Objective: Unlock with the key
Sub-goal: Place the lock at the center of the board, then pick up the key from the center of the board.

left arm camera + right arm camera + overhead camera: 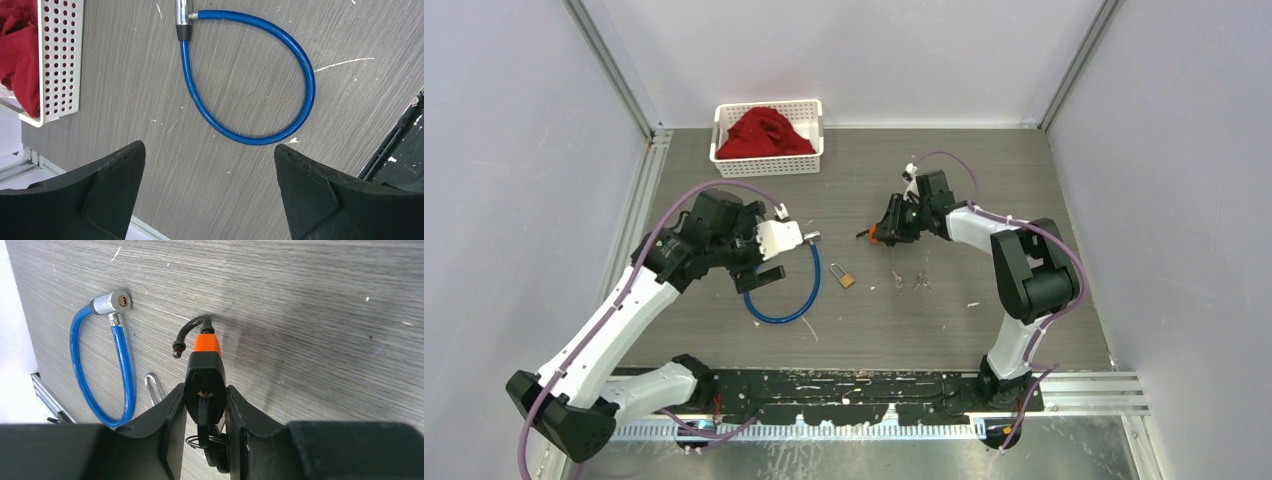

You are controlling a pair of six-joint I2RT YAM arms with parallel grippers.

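We log the right gripper (205,399) jaws clamped on the orange-black padlock (205,365), to the right of the blue cable lock (100,370). The key (204,412) is seated and the shackle (187,332) is swung free, so we judge unlocking nearly done. The left gripper (209,147) jaws gape empty over the cable lock.

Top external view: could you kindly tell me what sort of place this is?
Probably a lab robot test cell: a grey table enclosed by plain white panels, a black mounting rail at its near edge, and a blue cable lock and padlock laid out.

White perforated basket (764,166) at back, red cloth (766,133) inside.
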